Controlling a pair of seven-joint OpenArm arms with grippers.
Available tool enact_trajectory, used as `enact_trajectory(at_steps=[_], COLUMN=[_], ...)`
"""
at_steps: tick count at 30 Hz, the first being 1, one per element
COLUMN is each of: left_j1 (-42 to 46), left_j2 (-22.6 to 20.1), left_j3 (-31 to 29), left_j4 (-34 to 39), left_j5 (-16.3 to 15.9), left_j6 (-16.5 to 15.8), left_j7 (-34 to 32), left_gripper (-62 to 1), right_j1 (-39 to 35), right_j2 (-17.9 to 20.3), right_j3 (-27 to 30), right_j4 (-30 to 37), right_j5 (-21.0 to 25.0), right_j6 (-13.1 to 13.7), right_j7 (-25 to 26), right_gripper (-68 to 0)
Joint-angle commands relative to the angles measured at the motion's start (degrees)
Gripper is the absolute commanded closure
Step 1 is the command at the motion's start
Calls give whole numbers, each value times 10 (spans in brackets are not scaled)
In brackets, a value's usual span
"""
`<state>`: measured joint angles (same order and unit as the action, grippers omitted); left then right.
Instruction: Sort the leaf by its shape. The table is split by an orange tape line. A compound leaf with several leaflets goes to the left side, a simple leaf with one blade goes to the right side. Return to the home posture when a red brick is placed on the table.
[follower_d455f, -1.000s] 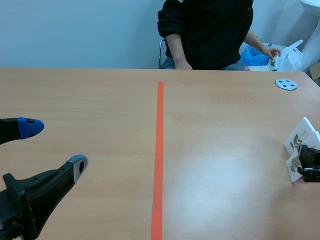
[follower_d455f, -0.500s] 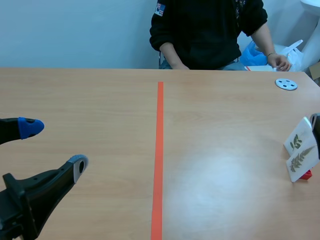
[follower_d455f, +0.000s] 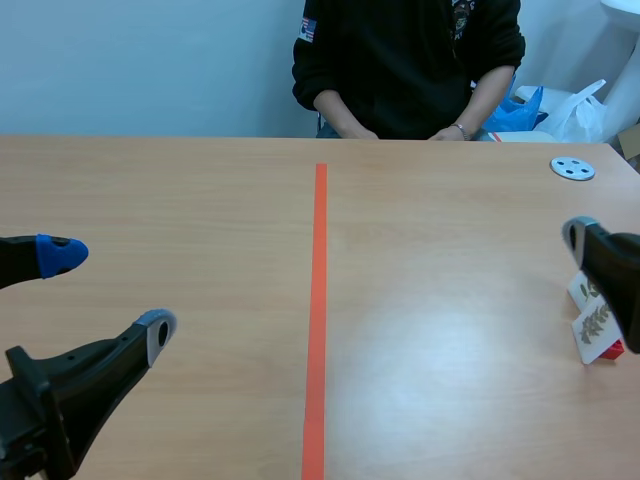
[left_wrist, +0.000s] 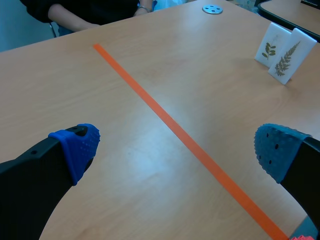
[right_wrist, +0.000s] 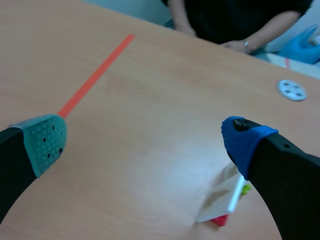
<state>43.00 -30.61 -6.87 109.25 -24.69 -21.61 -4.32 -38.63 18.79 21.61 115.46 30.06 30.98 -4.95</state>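
Two upright, side by side: white fern-frond card, white leaflet-sprig card. Left hand, right hand wide open, empty.

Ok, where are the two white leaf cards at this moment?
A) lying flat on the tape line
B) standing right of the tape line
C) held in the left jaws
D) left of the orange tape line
B: both leaf cards stand upright on the table, well right of the orange tape line, held by neither arm's jaws.

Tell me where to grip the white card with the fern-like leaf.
Probably its free top edge, from above with the right gripper, a pad on each face: the fern card stands thin and nearly upright, another card close beside it.
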Motion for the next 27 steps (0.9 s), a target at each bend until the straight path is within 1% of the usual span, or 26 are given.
enact_trajectory(at_steps=[1,6,8,11,14,21,27], left_j1=[0,0,0,0,0,0,0], left_j2=[3,3,3,10,17,20,20], left_j3=[1,1,1,1,1,1,1], left_j4=[10,10,10,10,10,10,10], left_j5=[-4,-4,-4,-4,-4,-3,-3], left_j6=[-1,-1,-1,-1,-2,-1,-1], left_j7=[-6,-6,-6,-6,-6,-6,-3], left_gripper=[-623,-623,-623,-623,-623,-623,-623], right_j1=[8,22,31,41,44,43,42], right_j2=[9,9,9,9,9,11,11], right_j3=[-23,-101,-130,-167,-192,-201,-195], right_j4=[-1,-1,-1,-1,-1,-1,-1], right_j5=[6,0,-6,-27,-31,-31,-30], right_j6=[2,-1,-10,-23,-34,-46,-46], right_j7=[3,1,-3,-3,-3,-9,-39], right_gripper=[-642,-642,-642,-642,-642,-642,-642])
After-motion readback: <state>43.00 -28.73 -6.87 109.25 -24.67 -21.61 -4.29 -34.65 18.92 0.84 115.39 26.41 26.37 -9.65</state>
